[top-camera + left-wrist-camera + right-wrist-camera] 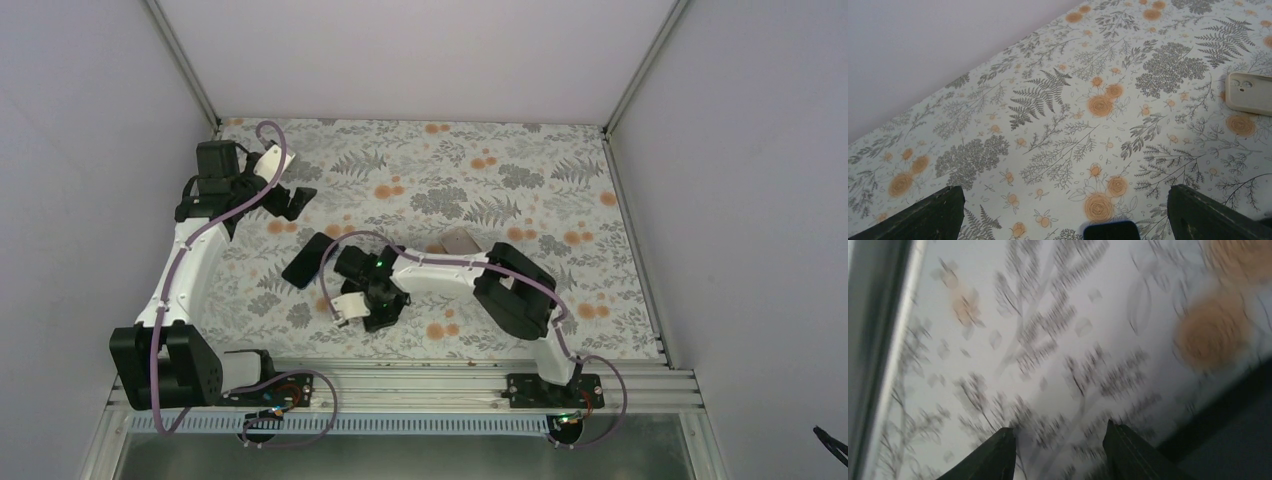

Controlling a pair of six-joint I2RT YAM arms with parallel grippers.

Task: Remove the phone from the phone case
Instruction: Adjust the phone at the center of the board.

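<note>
A black phone (308, 260) lies bare on the flowered cloth left of centre; its dark end shows at the bottom of the left wrist view (1111, 231). The opaque beige phone case (458, 242) lies apart to its right, empty, and also shows in the left wrist view (1248, 92). My left gripper (292, 200) hovers beyond the phone at the far left, jaws wide open and empty (1073, 220). My right gripper (375, 312) is low over the cloth just right of the phone, jaws apart with only blurred cloth between them (1060, 455).
The flowered cloth (560, 200) covers the table, with white walls on three sides. A metal rail (420, 380) runs along the near edge. A dark shape (1238, 430) fills the right wrist view's lower right corner; I cannot tell what it is.
</note>
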